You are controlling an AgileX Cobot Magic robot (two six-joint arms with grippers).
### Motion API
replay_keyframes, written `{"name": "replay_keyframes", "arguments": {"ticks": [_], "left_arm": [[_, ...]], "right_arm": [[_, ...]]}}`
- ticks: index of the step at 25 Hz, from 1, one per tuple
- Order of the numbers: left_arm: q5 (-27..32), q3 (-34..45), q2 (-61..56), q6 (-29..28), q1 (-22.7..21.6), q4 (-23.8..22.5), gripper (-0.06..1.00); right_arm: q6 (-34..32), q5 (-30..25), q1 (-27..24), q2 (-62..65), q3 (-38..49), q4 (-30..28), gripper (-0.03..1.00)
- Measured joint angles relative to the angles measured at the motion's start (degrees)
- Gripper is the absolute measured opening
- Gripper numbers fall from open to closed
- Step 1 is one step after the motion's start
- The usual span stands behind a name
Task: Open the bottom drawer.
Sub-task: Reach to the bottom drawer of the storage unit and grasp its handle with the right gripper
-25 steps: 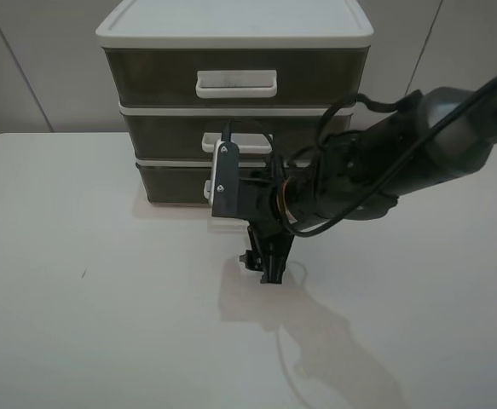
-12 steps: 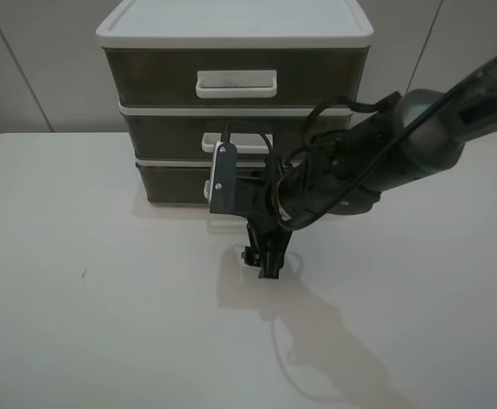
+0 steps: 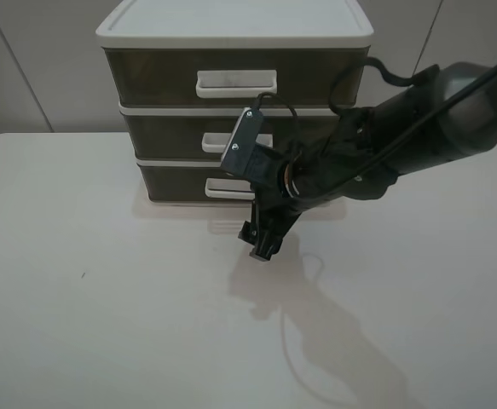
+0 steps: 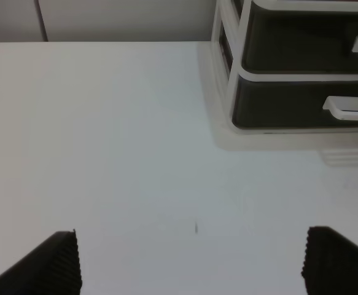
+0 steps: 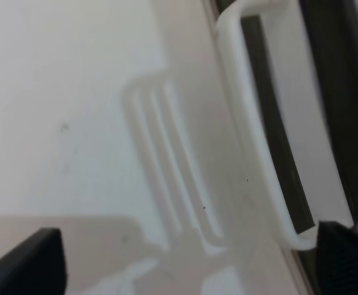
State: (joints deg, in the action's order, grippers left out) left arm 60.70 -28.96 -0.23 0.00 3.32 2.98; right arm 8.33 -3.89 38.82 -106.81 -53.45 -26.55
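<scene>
The bottom drawer [image 3: 176, 181] is the shallowest smoky-brown front of the three-drawer cabinet, pushed in flush, with a small white loop handle [image 3: 228, 189]. My right gripper [image 3: 262, 241] hangs open just in front of that handle and slightly to its right, tilted, close above the table. In the right wrist view the handle [image 5: 252, 123] is very near, and the gripper [image 5: 191, 258] stands apart from it with nothing between its fingers. The left wrist view shows the drawer [image 4: 289, 104] and its handle [image 4: 347, 109] from farther off, with my left gripper [image 4: 191, 264] open and empty.
The white-framed cabinet [image 3: 231, 25] stands at the back middle of the white table [image 3: 78, 324]. Its middle drawer [image 3: 167, 132] and top drawer [image 3: 150, 77] are closed. The right arm [image 3: 418, 128] and its cable reach in from the right.
My right gripper has risen a little and tilted toward the cabinet, with the wrist swung up and to the right. The drawers have not moved.
</scene>
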Motion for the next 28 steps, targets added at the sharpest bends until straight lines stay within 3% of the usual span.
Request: {"name": "replay_keyframes", "arguments": {"ticks": [7, 17, 28], "left_arm": [[0.0, 0.0, 0.0, 0.0, 0.0, 0.0, 0.74], [0.0, 0.0, 0.0, 0.0, 0.0, 0.0, 0.74], [0.0, 0.0, 0.0, 0.0, 0.0, 0.0, 0.74]], "right_arm": [[10.9, 13.2, 0.2, 0.2, 5.7, 7.9, 0.8], [15.0, 21.5, 0.3, -5.3, 5.8, 13.5, 0.8], [21.8, 25.5, 0.2, -7.9, 5.8, 17.7, 0.8]]}}
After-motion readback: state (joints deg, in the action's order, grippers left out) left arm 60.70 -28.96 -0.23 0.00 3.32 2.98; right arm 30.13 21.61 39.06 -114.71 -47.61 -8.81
